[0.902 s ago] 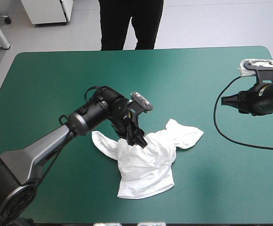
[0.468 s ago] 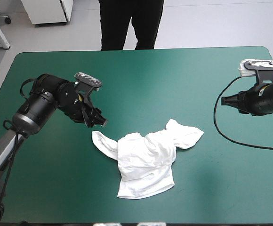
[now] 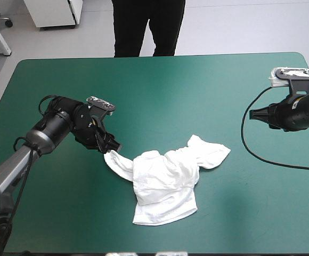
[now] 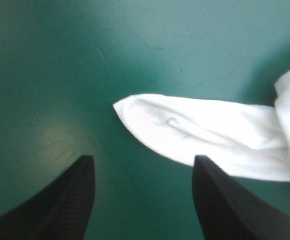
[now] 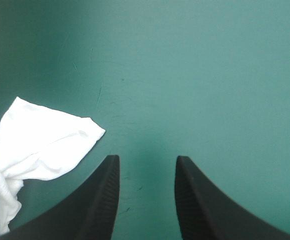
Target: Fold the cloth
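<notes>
Two grippers are held open and empty. The left gripper (image 3: 112, 148) (image 4: 144, 160), spread wide, is poised just beside a sleeve (image 3: 117, 162) (image 4: 185, 130) of the crumpled T-shirt (image 3: 165, 184) (image 5: 40, 142), which is heaped near the middle of the table (image 3: 197, 80). The right gripper (image 3: 252, 114) (image 5: 147, 159), more narrowly parted, is held well apart from it.

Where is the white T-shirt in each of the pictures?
High view: the T-shirt lies crumpled near the table's middle, toward the near edge.
Left wrist view: one sleeve lies just ahead of the open left gripper.
Right wrist view: the other sleeve lies ahead, off to one side of the open right gripper.
Shared landmark: the teal-green cover.
</notes>
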Controlling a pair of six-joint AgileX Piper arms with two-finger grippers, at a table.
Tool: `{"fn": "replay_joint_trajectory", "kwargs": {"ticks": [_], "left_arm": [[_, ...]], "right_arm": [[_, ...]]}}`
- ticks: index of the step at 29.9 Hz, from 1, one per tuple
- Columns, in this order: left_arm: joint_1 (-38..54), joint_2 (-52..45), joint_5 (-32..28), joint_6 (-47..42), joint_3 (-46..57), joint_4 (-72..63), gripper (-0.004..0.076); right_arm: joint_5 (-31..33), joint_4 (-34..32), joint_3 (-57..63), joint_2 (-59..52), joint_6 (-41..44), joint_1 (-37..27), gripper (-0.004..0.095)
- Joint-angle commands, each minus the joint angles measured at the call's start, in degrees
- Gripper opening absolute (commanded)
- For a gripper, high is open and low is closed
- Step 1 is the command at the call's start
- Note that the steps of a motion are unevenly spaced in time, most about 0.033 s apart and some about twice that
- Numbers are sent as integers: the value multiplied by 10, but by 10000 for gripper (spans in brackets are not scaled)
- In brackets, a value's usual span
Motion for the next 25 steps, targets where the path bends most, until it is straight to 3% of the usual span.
{"fn": "replay_joint_trajectory", "kwargs": {"ticks": [1, 13, 22, 25], "left_arm": [[22, 12, -17, 5, -12, -8, 417], [47, 82, -57, 70, -12, -114, 417], [47, 154, -57, 60, -12, -99, 417], [47, 173, -58, 60, -12, -99, 358]], "right_arm": [[-2, 4, -15, -13, -1, -4, 347], [-2, 2, -15, -13, -1, -4, 347], [-2, 2, -15, -13, -4, -4, 347], [-2, -2, -15, -13, -4, -4, 347]]}}
